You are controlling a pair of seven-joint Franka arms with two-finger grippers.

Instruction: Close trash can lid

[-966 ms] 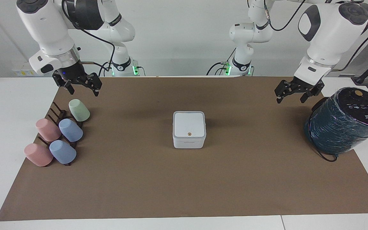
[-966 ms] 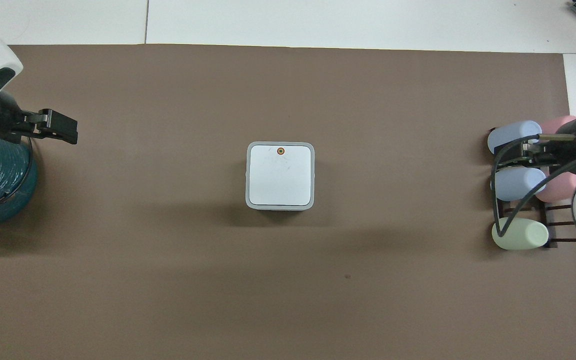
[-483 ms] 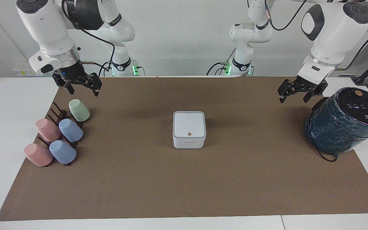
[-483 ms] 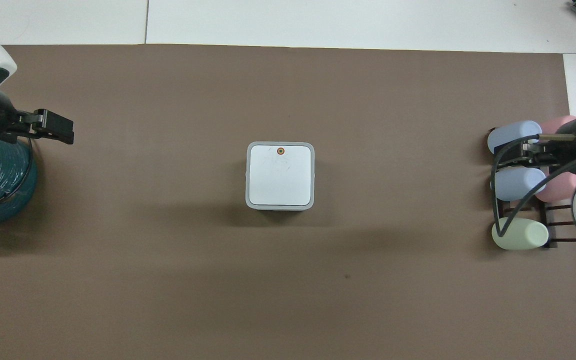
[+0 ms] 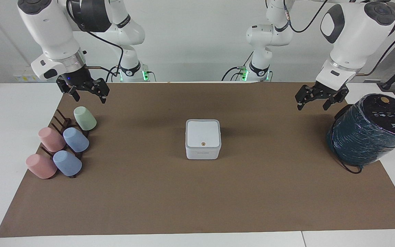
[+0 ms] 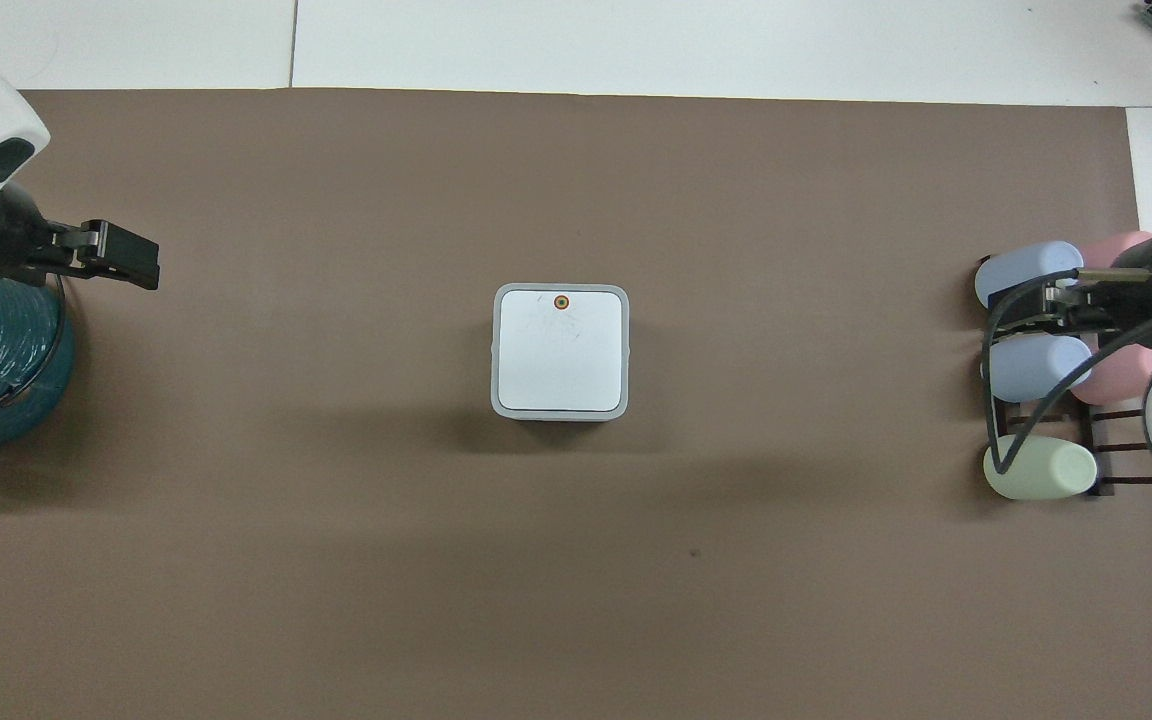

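The small white square trash can [image 5: 202,153] stands in the middle of the brown mat. Its lid [image 5: 202,133] lies flat on top of it, with the orange-brown dot facing up. The lid also shows in the overhead view [image 6: 561,355]. My left gripper [image 5: 312,105] is open and empty. It hangs in the air over the mat beside the teal cylinder and shows in the overhead view [image 6: 136,268]. My right gripper [image 5: 89,98] is open and empty, in the air over the cup rack. Both are far from the trash can.
A large dark teal cylinder with a black top [image 5: 369,132] stands at the left arm's end of the mat. A dark rack with several pastel cups [image 5: 62,145] sits at the right arm's end. The brown mat [image 5: 197,199] covers the table's middle.
My left gripper has hardly moved. The trash can, its lid and the right arm have not moved.
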